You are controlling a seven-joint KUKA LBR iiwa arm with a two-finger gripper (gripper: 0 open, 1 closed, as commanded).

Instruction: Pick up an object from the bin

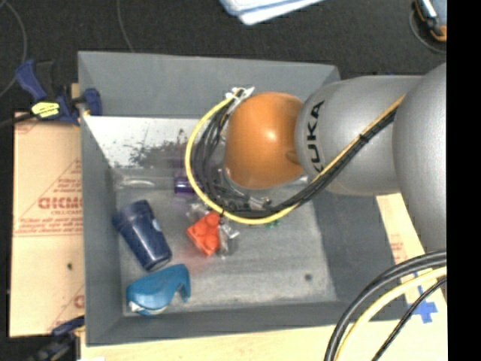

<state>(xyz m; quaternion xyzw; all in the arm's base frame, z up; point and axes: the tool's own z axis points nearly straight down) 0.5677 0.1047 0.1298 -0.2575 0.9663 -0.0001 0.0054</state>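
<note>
Orange block (203, 235): small and blocky, on the bin floor near the middle, right at the gripper's tip.
Bin (316, 265): grey metal, holding a few loose things, its right floor bare.
Arm (361, 141): reaches in from the right; its orange cover hides much of the wrist.
Dark blue cup (143, 235): on its side, left of the block, apart from it.
Light blue piece (158, 288): near the front-left corner.
Gripper (227, 238): low, at the block's right edge; apart or together, I cannot tell.
Purple bit (183, 185): behind the block, half hidden.
Progress: approach looks done; a sure grasp and the lift remain.
</note>
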